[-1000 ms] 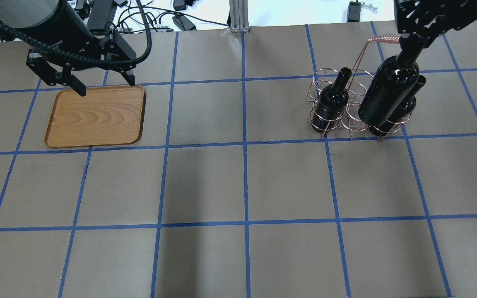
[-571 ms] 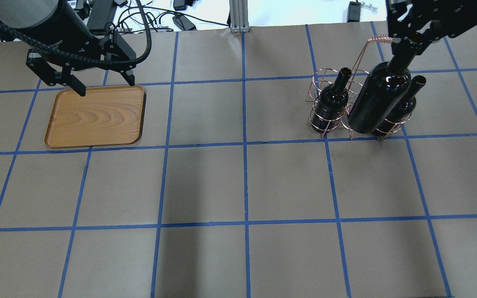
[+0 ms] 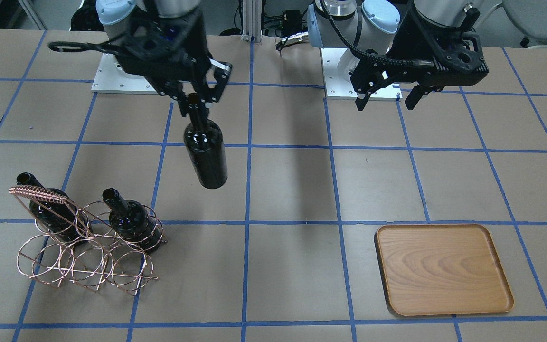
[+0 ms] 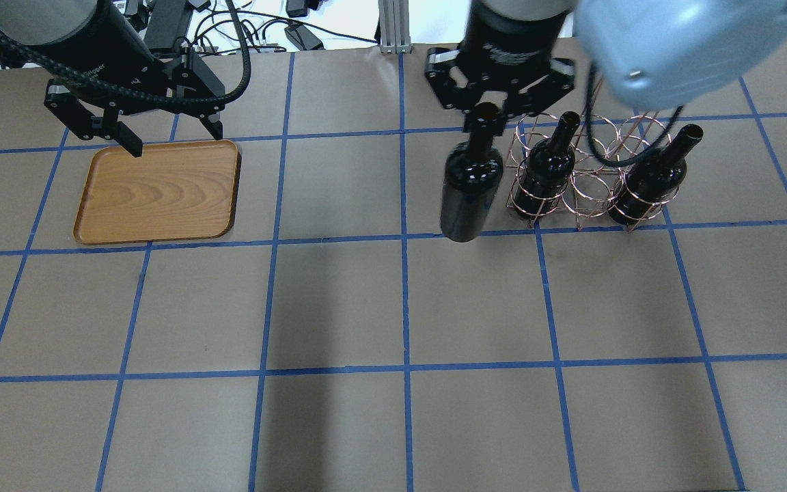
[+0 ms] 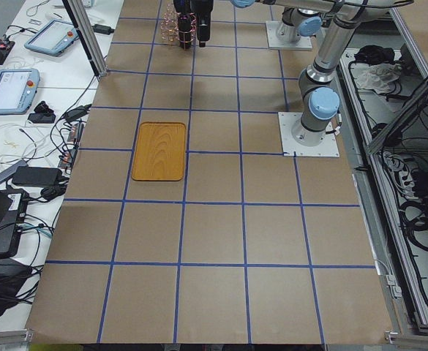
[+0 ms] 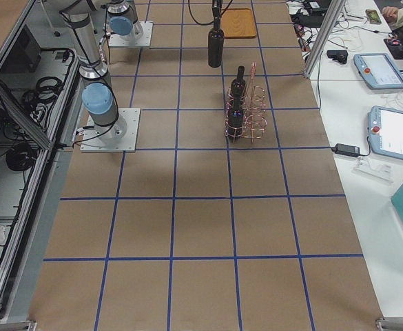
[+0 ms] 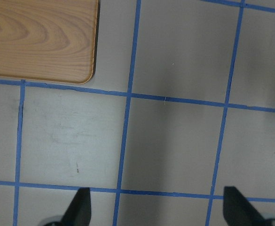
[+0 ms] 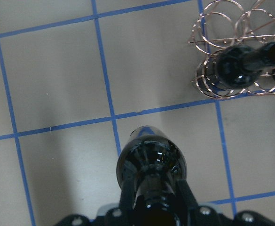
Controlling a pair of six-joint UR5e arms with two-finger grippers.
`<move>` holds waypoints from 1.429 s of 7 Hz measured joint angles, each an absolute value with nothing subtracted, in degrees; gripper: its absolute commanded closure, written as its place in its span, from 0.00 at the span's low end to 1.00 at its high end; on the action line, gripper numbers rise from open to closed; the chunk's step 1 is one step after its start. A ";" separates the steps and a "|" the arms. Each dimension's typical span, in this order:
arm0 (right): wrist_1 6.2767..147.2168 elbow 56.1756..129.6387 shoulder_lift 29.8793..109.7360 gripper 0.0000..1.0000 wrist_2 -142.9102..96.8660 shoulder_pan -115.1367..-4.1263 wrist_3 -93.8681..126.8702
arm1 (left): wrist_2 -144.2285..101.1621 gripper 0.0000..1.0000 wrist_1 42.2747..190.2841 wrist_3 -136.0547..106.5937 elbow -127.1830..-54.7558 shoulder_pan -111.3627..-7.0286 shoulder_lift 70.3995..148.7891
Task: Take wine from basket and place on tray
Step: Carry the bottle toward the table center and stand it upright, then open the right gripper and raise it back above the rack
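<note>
Overhead exterior: wine (image 4: 465, 198) held clear of basket (image 4: 588, 186).
Right fingers (image 4: 467, 117) clamp its neck, so it hangs upright at the basket's nine o'clock; left fingers (image 4: 128, 143) spread, idle at the tray's (image 4: 154, 198) twelve o'clock edge.

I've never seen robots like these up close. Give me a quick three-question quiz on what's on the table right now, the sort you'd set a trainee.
1. True or false: the tray already has a bottle on it.
2. How many bottles stand in the basket? A) one B) two C) three
3. Fill in: the right gripper holds the lifted bottle by its ____.

Key:
1. False. The tray is bare, and the left gripper is open and empty.
2. B.
3. Neck.
</note>
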State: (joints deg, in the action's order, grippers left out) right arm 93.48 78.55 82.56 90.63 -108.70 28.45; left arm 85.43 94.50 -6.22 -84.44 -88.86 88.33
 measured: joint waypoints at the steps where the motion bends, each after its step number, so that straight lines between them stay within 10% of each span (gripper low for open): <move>1: 96.87 78.66 79.76 0.74 90.81 -111.32 32.14 | 85.37 0.00 94.46 -6.16 -84.41 -88.39 88.33; 5: 102.91 79.79 73.70 0.66 92.52 -115.94 38.78 | 85.10 0.00 94.41 -3.00 -84.30 -85.32 88.09; 10: 103.14 80.65 72.35 0.00 92.47 -116.42 40.78 | 85.17 0.00 94.97 -2.90 -84.36 -85.23 87.82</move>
